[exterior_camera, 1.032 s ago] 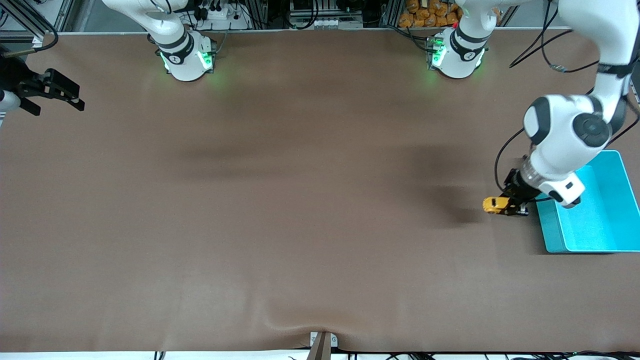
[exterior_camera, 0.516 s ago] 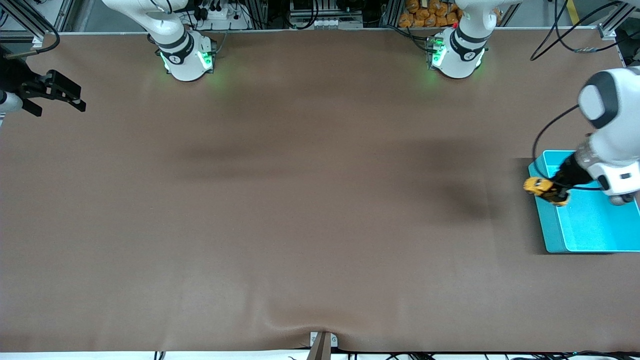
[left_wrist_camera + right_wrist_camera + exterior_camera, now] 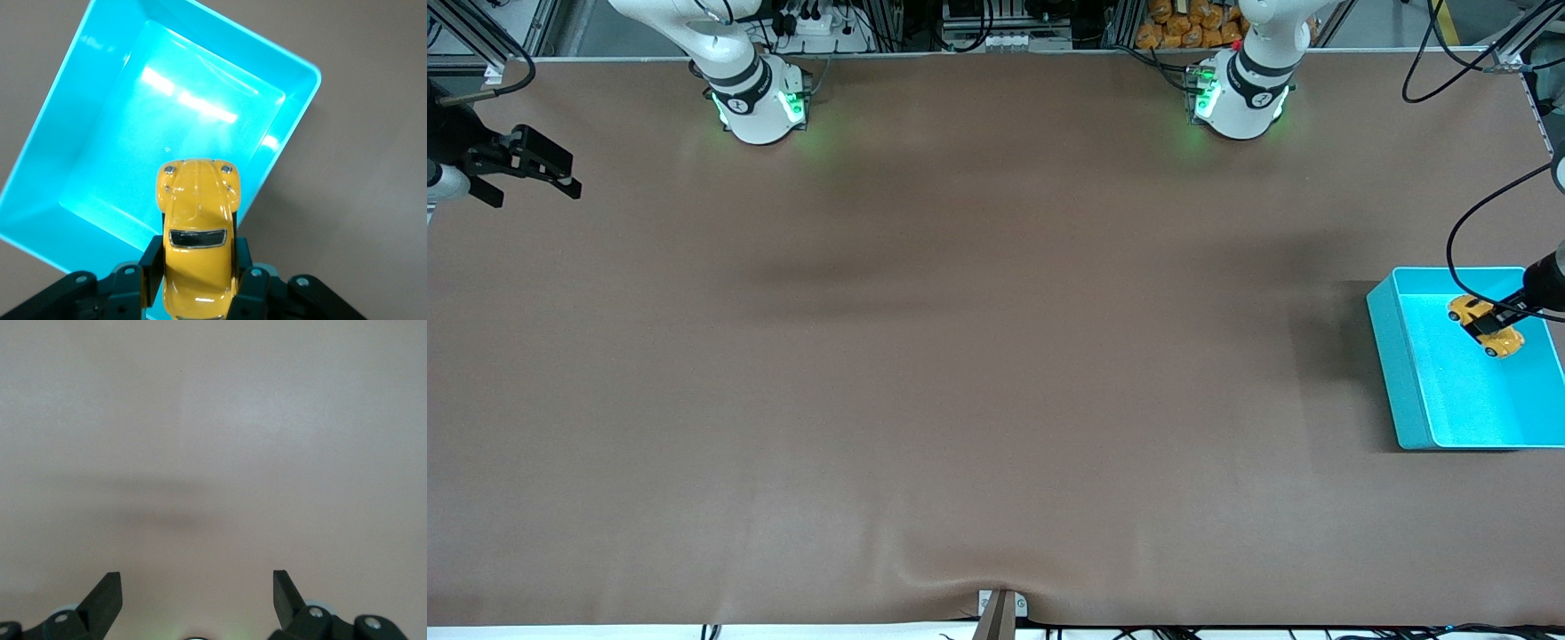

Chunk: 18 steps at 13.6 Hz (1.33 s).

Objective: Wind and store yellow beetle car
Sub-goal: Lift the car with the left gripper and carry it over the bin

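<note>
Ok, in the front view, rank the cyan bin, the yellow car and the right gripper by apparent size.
1. cyan bin
2. right gripper, open, waiting over the right arm's end of the table
3. yellow beetle car, held over the bin by the left gripper

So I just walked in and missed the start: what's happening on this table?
The left gripper is shut on the yellow beetle car and holds it in the air over the cyan bin, which sits at the left arm's end of the table. The car has not been let go yet. The right gripper waits, open and holding nothing, over the right arm's end of the table.
</note>
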### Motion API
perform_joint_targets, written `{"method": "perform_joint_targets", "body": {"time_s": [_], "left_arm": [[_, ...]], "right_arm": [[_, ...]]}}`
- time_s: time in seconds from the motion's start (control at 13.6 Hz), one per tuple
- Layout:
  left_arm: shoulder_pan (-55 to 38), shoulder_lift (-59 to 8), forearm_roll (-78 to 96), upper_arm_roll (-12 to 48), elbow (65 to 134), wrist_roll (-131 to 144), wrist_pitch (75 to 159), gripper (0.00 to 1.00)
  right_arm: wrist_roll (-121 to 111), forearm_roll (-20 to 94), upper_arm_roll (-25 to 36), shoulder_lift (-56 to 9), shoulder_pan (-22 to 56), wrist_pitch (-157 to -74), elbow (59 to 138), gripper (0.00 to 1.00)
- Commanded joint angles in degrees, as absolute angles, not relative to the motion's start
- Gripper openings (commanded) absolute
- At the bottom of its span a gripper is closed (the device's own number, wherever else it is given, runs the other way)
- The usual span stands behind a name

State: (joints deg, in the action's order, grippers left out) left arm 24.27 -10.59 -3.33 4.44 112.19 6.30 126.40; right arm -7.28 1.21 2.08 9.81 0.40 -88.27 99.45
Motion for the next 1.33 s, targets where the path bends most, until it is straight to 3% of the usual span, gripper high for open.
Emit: {"method": "perform_joint_targets", "body": {"time_s": [0.0,0.29,0.66,1.25], "left_arm": [[26.10,-13.70,-4.04,4.92,109.52,-6.02,124.98,0.00],[28.12,-19.32,-4.04,4.92,105.48,-18.61,125.16,0.00],[30.23,-30.83,-3.60,4.92,95.73,-24.79,125.24,0.00],[31.20,-36.47,-4.39,4.92,95.89,-24.79,130.07,0.00]], "right_arm": [[-6.42,1.41,1.76,10.37,0.00,-88.86,99.93,1.00],[-6.42,1.41,1.76,10.28,0.00,-88.86,100.02,1.00],[-6.42,1.76,1.76,10.02,0.00,-88.77,99.93,1.00],[-6.42,1.93,1.67,9.93,0.35,-88.95,99.84,1.00]]}}
